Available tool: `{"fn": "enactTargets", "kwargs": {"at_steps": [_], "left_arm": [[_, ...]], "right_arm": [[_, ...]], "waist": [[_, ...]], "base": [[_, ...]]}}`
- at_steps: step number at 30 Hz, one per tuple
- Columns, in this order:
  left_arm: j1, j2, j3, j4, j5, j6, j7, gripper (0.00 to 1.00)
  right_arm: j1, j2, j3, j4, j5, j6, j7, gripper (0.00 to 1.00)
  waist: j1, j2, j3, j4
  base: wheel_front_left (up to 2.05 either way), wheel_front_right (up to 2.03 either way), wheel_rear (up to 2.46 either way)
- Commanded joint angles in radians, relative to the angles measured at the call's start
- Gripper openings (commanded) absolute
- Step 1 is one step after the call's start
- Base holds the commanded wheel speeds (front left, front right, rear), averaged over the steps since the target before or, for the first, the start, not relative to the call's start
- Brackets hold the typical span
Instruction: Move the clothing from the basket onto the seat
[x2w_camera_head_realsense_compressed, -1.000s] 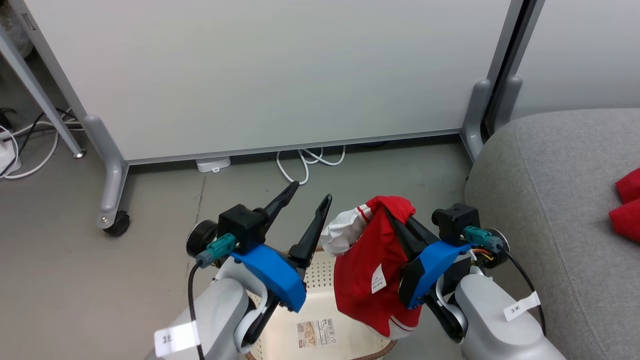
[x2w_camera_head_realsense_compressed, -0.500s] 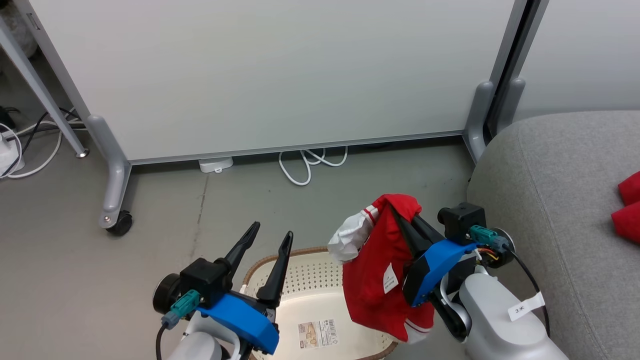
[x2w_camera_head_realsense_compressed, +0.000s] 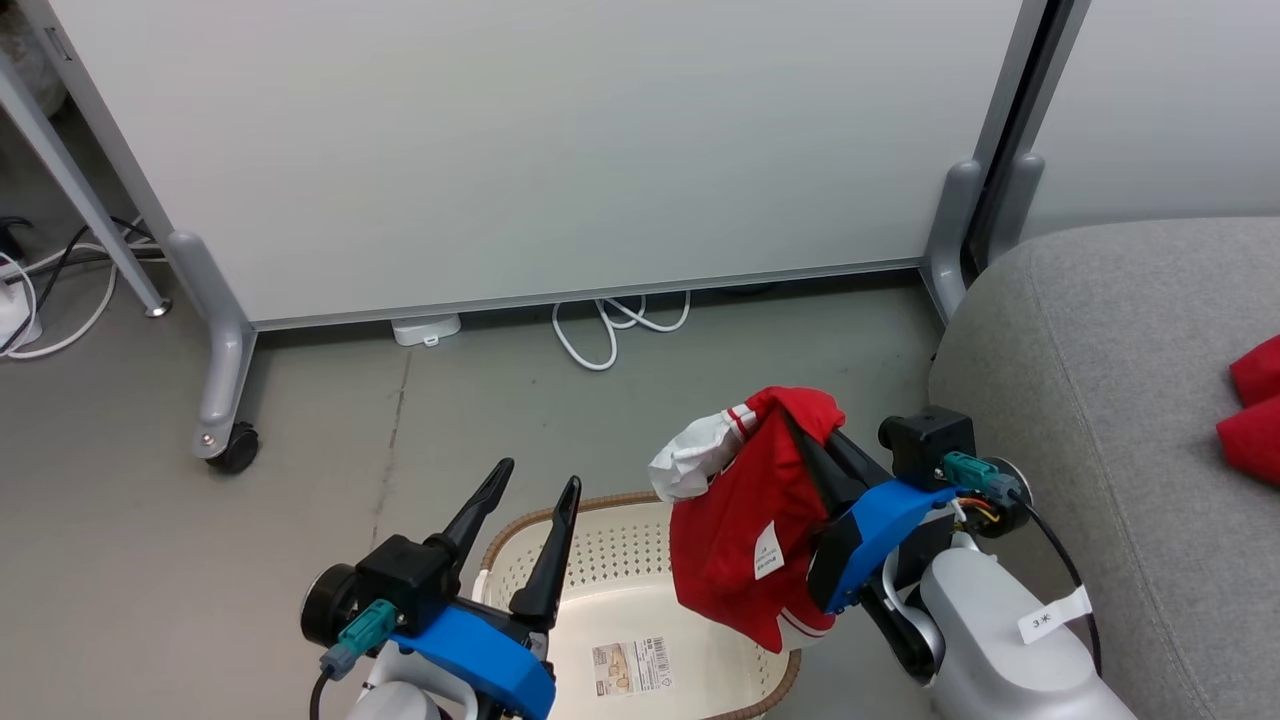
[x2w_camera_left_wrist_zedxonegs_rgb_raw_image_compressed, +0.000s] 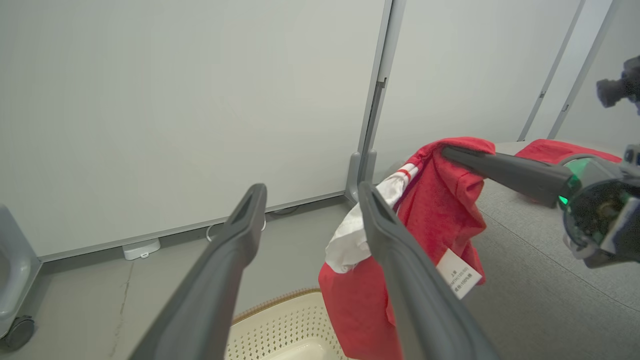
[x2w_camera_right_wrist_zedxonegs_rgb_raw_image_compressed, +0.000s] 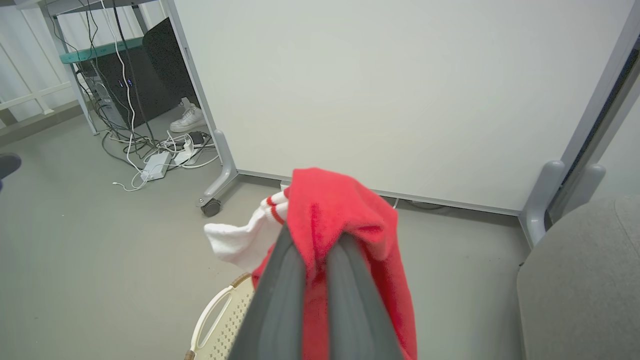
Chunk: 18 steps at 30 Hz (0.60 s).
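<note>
The right gripper has its two long dark fingers pressed together on the top fold of the bright red fabric garment with white stripes. The right wrist view shows the pinch best: both fingers vanish into the red cloth, which drapes over their tips. The left wrist view gives the side of it, with one right finger reaching level into the fold.

The garment hangs free from that pinch, its long axis running straight down. Its lower hem is over the near right part of the oval cream plastic basket with perforated walls. A white striped cuff sticks out toward the robot's left, and a small white tag faces the head camera.

The left gripper is spread and holds nothing, above the basket's left far rim. In its own view the fingers frame the hanging garment and the basket wall.

The head view alone looks into the basket, where a paper label lies on the floor. The large grey upholstered seat is to the right, and a plain red garment lies on it. The right wrist view adds a white shoe and tangled cables behind the white wheeled panel.
</note>
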Motion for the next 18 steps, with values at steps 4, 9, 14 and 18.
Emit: {"fn": "enactTargets", "kwargs": {"at_steps": [4, 9, 14, 18], "left_arm": [[0.015, -0.001, 0.013, -0.004, 0.006, -0.002, -0.005, 1.00], [0.023, 0.000, 0.029, -0.012, 0.009, -0.002, -0.005, 1.00], [0.025, 0.000, 0.039, -0.016, 0.013, -0.002, -0.005, 1.00], [0.018, -0.001, 0.038, -0.012, 0.017, -0.002, -0.005, 1.00]], "right_arm": [[0.008, 0.000, 0.003, -0.007, -0.005, 0.000, -0.005, 0.00], [0.000, 0.000, 0.010, -0.014, 0.003, 0.000, -0.005, 0.00], [-0.007, 0.000, 0.014, -0.017, 0.002, 0.000, -0.005, 0.00], [-0.005, 0.000, 0.011, -0.013, -0.002, 0.000, -0.005, 0.00]], "waist": [[0.0000, 0.0000, 0.003, -0.017], [0.0000, 0.0000, 0.011, -0.066], [0.0000, 0.0000, 0.022, -0.139], [0.0000, 0.0000, 0.031, -0.220]], "base": [[0.00, 0.00, 0.00], [0.00, 0.00, 0.00], [0.00, 0.00, 0.00], [0.00, 0.00, 0.00]]}}
